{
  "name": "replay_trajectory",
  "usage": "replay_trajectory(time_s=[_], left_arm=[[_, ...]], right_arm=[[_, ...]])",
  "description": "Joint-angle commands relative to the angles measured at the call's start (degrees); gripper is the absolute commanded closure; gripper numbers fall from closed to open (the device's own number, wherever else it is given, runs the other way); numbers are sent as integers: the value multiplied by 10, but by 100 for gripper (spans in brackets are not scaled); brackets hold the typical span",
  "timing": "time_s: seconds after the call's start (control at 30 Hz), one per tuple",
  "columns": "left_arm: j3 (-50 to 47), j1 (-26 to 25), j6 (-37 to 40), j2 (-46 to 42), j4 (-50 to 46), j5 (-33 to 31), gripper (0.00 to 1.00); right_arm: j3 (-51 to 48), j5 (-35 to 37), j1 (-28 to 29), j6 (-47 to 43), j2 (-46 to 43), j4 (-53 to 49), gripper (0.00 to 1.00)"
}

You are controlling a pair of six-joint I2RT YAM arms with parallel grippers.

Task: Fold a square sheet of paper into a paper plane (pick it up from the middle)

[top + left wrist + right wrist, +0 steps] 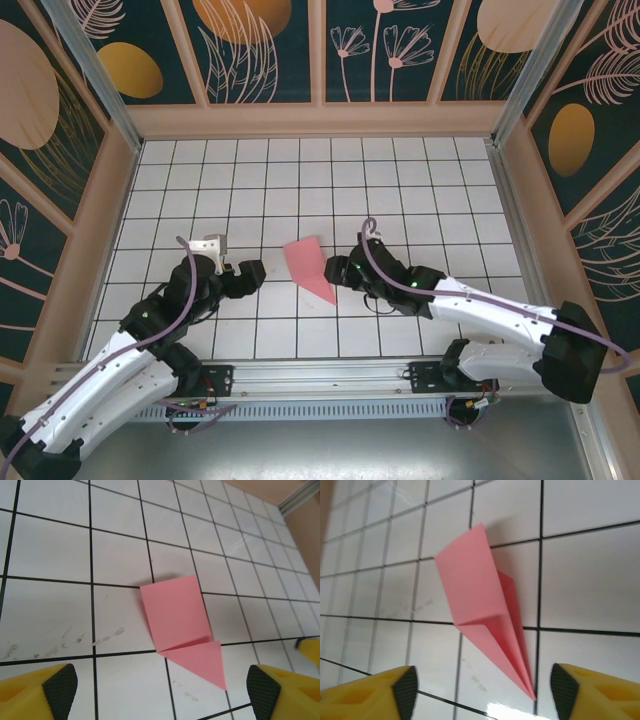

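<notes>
Released left pincer [161, 687] and right pincer [485, 692] flank the paper plane [470, 590]; right wrist reveals its underlayer.

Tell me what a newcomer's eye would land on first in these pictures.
The pink paper plane stands out, lying folded near the middle of the white grid table, its sharp tip toward the near edge. The left gripper and the right gripper flank it, both open and holding nothing.

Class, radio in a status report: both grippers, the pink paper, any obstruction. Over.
Left gripper open, empty; right gripper open, empty. Slim pink folded paper plane lying on white grid table between them, touching neither. No obstruction seen.
</notes>
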Motion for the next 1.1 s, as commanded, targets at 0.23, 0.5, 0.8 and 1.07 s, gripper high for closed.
replay_trajectory(time_s=[0.23, 0.5, 0.8, 1.07], left_arm=[[-21, 12, 16, 16, 45, 3, 5], [-63, 18, -4, 57, 99, 49, 5], [-80, 26, -36, 52, 114, 53, 5], [-97, 26, -29, 56, 126, 76, 4]], right_arm=[[-118, -242, -122, 0, -56, 179, 46], [-85, -335, -138, -26, 52, 261, 60], [-6, -271, -132, 71, 170, 222, 61], [113, -184, -112, 92, 197, 120, 60]])
